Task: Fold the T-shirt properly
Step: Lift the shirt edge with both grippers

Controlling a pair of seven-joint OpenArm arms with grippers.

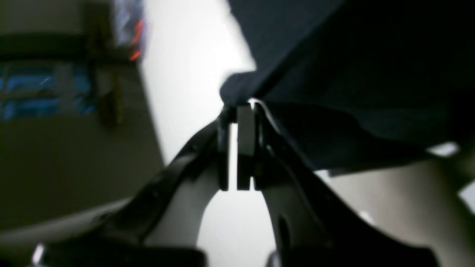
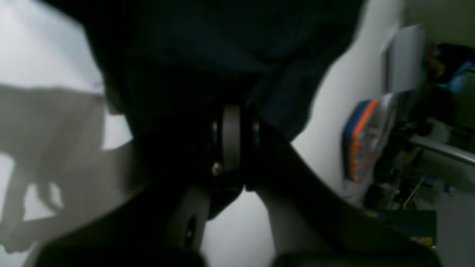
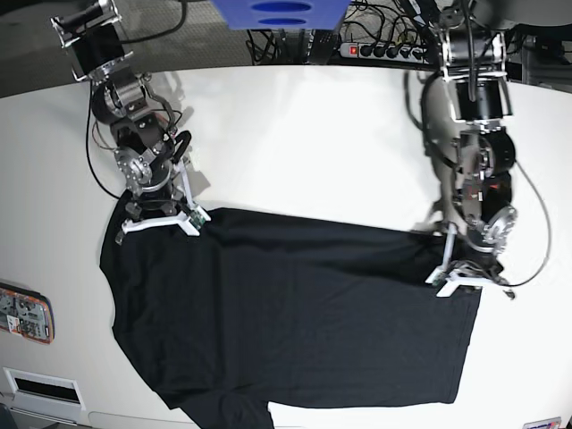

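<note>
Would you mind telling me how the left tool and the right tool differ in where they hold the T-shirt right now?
In the base view, the left tool pinches the T-shirt at its right edge, lower down the white table. The right tool pinches the upper-left corner, higher up. The left arm reaches further down the table than the right. Both are shut on black fabric.

White table (image 3: 304, 143) — black T-shirt (image 3: 286, 313) partly lifted off it by both grippers

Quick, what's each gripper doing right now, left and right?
Left gripper: closed, pinching an edge of the T-shirt.
Right gripper: closed, gripping the T-shirt's fabric.
</note>
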